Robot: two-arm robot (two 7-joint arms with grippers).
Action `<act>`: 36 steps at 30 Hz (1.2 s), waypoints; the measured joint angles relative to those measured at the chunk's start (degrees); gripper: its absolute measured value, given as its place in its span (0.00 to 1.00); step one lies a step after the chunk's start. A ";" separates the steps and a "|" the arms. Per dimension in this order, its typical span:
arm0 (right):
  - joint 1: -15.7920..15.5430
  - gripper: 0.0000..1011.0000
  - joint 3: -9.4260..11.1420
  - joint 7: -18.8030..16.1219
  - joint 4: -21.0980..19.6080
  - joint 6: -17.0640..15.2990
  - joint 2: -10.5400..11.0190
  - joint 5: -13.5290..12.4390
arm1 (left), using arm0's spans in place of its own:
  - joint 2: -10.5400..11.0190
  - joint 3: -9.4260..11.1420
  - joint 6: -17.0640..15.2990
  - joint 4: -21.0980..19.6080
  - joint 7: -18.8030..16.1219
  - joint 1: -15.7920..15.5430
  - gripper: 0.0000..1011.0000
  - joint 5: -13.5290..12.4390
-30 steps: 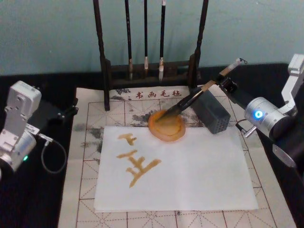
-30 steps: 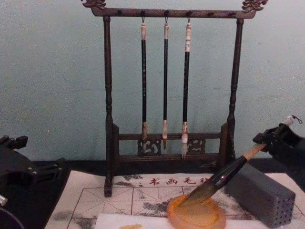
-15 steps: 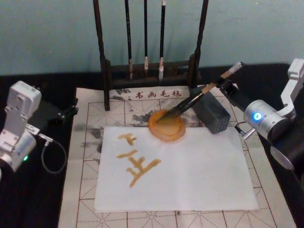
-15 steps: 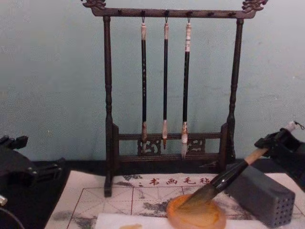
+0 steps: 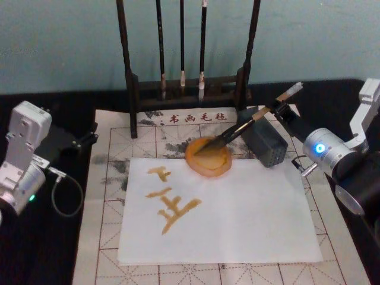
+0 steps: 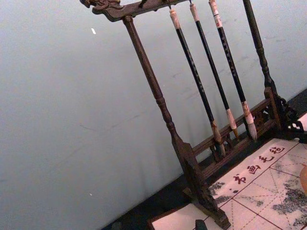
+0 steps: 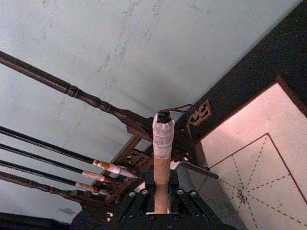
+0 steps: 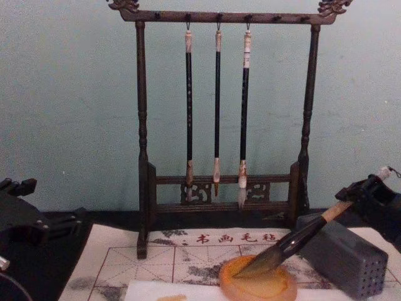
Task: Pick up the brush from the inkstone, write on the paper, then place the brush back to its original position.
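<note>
The brush (image 5: 249, 119) leans at a low angle, its bristle tip resting in the round orange inkstone (image 5: 209, 158) and its dark shaft passing over the grey block. My right gripper (image 5: 279, 110) is shut on the tan handle just below the whitish end cap. From the chest the brush (image 8: 302, 237) slopes down from the right gripper (image 8: 368, 193) into the inkstone (image 8: 257, 286). The right wrist view looks along the handle (image 7: 162, 165), clamped between the jaws. The white paper (image 5: 237, 214) bears amber strokes on its left half. My left gripper (image 5: 76, 142) is parked off the mat at the left.
A dark wooden rack (image 5: 187, 89) with three thin hanging brushes (image 8: 217, 106) stands behind the mat. The grey rectangular block with small holes (image 5: 265, 143) sits right of the inkstone, under the brush shaft. A gridded felt mat (image 5: 113, 178) lies beneath the paper.
My right gripper has sunk and drawn back slightly to the right, so the brush handle tilts flatter. The bristle tip stays in the inkstone. The left arm has not moved.
</note>
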State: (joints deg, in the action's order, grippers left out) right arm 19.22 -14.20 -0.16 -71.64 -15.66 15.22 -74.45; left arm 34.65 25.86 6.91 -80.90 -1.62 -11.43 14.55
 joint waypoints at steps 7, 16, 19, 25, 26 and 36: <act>-0.01 0.18 -0.55 0.30 0.16 0.89 0.21 -0.91 | 0.00 0.00 0.00 0.00 0.00 0.00 0.99 0.00; 0.12 0.18 -1.58 1.12 0.21 1.82 0.74 -1.66 | 0.00 0.00 0.00 0.00 0.00 0.00 0.99 0.00; 0.12 0.18 -1.56 1.15 0.21 1.82 0.71 -1.66 | 0.00 0.00 0.00 0.00 0.00 0.00 0.99 0.00; 0.12 0.18 -1.48 1.11 0.21 1.75 0.68 -1.66 | 0.00 0.00 0.00 0.00 0.00 0.00 0.99 0.00; 0.12 0.18 -1.47 1.10 0.21 1.74 0.68 -1.66 | 0.00 0.00 0.00 0.00 0.00 0.00 0.99 0.00; 0.11 0.29 -1.37 1.01 0.18 1.68 0.63 -1.65 | 0.00 0.00 0.00 0.00 0.00 0.00 0.99 0.00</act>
State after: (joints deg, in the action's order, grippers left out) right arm 19.32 -15.58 0.85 -71.47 -13.98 15.85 -76.10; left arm 34.65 25.86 6.91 -80.90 -1.62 -11.43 14.55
